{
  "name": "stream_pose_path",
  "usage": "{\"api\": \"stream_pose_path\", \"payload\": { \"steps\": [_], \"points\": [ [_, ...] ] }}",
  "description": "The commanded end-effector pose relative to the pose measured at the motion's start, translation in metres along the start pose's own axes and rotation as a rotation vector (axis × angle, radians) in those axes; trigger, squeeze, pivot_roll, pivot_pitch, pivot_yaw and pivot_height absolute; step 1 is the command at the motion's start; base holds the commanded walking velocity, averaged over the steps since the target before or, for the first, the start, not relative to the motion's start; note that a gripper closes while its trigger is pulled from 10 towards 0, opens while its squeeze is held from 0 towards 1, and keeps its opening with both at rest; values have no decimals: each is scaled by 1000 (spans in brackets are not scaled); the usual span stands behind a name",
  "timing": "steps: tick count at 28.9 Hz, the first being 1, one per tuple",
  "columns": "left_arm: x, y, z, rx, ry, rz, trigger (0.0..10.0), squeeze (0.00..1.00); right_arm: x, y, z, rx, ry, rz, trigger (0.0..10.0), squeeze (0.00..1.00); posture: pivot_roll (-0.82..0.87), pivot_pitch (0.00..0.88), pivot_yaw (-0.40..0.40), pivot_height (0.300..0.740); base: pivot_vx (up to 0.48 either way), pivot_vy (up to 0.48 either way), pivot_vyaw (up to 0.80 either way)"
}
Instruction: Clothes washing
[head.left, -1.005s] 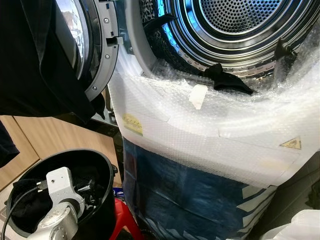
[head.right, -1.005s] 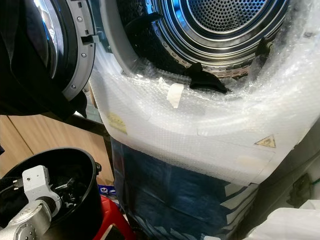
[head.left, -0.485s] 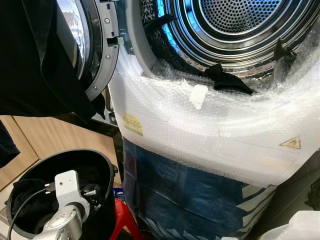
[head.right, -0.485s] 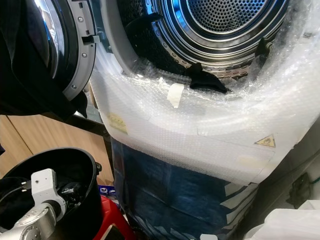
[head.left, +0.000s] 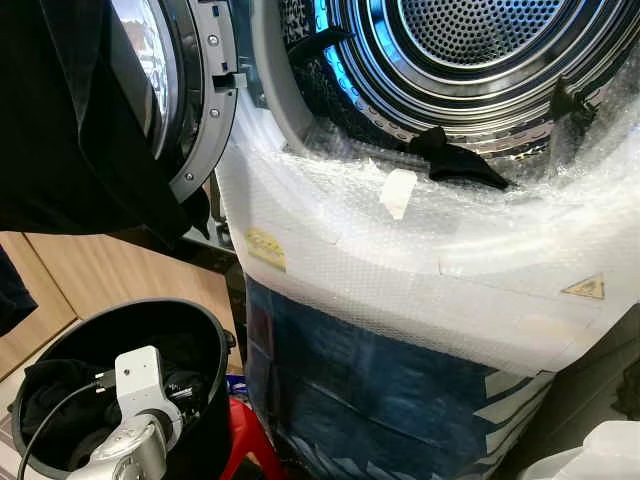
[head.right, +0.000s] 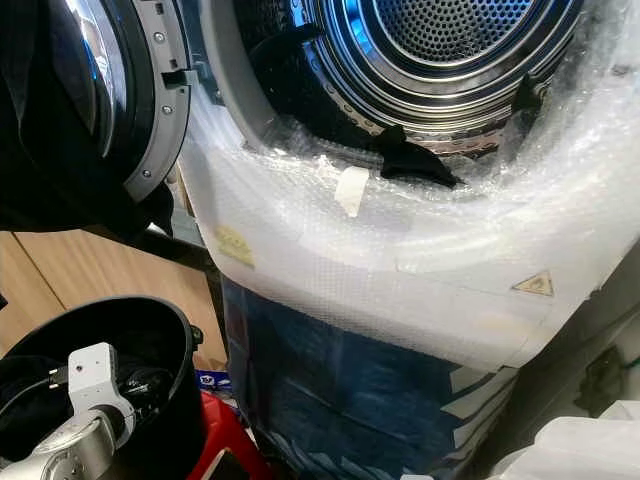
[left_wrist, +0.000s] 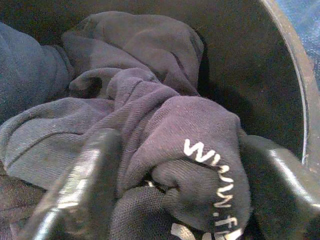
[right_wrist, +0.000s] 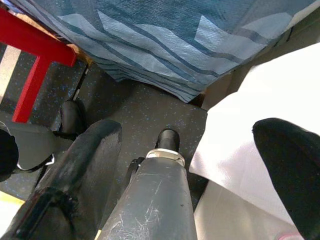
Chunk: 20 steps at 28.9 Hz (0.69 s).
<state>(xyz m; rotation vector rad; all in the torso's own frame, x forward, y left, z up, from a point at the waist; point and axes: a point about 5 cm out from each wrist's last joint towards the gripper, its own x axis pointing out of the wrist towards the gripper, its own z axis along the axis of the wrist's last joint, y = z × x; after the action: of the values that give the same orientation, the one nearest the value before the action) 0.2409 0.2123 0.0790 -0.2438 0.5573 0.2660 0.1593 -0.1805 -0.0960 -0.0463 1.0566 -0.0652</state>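
The washing machine's steel drum (head.left: 480, 40) stands open, its round door (head.left: 195, 100) swung to the left. A small black garment (head.left: 455, 160) lies on the bubble-wrapped lip of the opening. At the lower left a black bucket (head.left: 210, 325) holds dark clothes. My left arm (head.left: 140, 380) reaches down into it. In the left wrist view my left gripper (left_wrist: 179, 142) is open, its fingers (left_wrist: 90, 180) straddling a bunched dark purple garment (left_wrist: 165, 110) with white lettering. My right gripper (right_wrist: 187, 132) hangs open above the floor with nothing in it.
A large black cloth (head.left: 70, 120) hangs over the door at the left. Bubble wrap (head.left: 420, 260) and a blue patterned cover (head.left: 380, 400) clad the machine's front. A red stool (head.left: 240, 430) stands under the bucket. White plastic (head.left: 600, 450) lies at the lower right.
My left arm has moved to the right and lower in the bucket, towards the clothes. The machine and the black garment on its lip have stayed put.
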Motion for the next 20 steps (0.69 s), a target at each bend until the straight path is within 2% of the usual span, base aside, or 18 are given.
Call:
{"api": "stream_pose_path", "payload": {
  "steps": [1, 4, 14, 16, 20],
  "points": [
    [2, 0, 0, -3, 17, 3, 0, 0, 0, 0, 1, -7, -1, -1, 10000, 0, 81, 43, 36, 740, 0, 0, 0],
    [2, -2, 2, -5, 6, -4, 0, 0, 1, 1, 5, -46, -15, 11, 10000, 0, 82, 48, 34, 740, 0, 0, 0],
    [-2, -4, -5, 20, 27, -12, 0, 0, 0, 1, 2, -30, -7, 4, 10000, 0, 79, 57, 34, 740, 0, 0, 0],
    [-3, -9, 0, 40, -3, -45, 0, 0, 0, 1, -1, -44, 0, 6, 10000, 0, 65, 58, 37, 740, 0, 0, 0],
    [-2, -16, -3, 60, 17, -74, 0, 0, 0, -1, -1, -42, -2, -2, 10000, 0, 44, 56, 33, 740, 0, 0, 0]
  ]
}}
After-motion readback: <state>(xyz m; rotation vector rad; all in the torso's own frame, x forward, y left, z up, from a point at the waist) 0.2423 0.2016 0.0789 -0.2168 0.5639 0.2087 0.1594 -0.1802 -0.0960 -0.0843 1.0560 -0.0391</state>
